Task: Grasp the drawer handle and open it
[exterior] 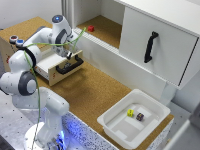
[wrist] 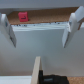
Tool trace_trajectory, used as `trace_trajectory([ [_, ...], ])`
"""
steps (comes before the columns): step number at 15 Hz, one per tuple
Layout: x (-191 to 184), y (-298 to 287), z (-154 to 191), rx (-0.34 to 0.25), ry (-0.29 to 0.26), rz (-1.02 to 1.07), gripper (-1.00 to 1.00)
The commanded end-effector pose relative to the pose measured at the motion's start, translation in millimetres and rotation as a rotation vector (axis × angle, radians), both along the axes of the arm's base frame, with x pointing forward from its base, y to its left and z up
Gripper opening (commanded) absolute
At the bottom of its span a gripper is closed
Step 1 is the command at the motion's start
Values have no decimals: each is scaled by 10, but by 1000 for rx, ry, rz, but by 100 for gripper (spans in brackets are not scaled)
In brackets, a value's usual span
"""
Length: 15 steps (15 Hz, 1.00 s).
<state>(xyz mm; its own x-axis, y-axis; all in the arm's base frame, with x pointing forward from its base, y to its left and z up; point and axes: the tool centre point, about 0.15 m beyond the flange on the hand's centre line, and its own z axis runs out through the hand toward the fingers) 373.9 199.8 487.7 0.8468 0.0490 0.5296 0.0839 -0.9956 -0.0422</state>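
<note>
The small tan wood-fronted drawer (exterior: 61, 66) sits pulled partly out of its tan box (exterior: 11, 50) on the cork-brown worktop (exterior: 95, 92), at about nine o'clock in the exterior view. Its pale interior is exposed behind the front panel. The short black bar-shaped drawer handle (exterior: 70, 65) lies across that front, facing the middle of the worktop.

The white arm's fingers (exterior: 69, 52) hang well above the drawer and its handle. In the wrist view the two pale fingers (wrist: 6, 29) stand wide apart with nothing between them; the tan drawer front and a dark patch of the handle (wrist: 50, 79) show below, at six o'clock in that picture, clear of both fingers.

Judging from the drawer's extended position, the opening step looks largely done, or the fingers have let go partway. If more travel is wanted, the next move calls for lowering the spread fingers astride the bar, closing on it, then pulling straight along the drawer's slide direction, away from the box.

Well apart, at two o'clock, stands the large white cabinet door (exterior: 155, 42) with its longer curved black handle (exterior: 150, 46), not part of this job.
</note>
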Motion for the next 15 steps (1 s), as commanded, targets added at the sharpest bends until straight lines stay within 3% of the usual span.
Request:
trace_trajectory([
  [1, 180, 159, 69, -92, 14, -58, 100],
  [13, 180, 159, 69, -92, 14, -58, 100],
  [14, 151, 49, 37, 6, -37, 21, 100],
  [15, 285, 67, 52, 12, -55, 46, 100],
])
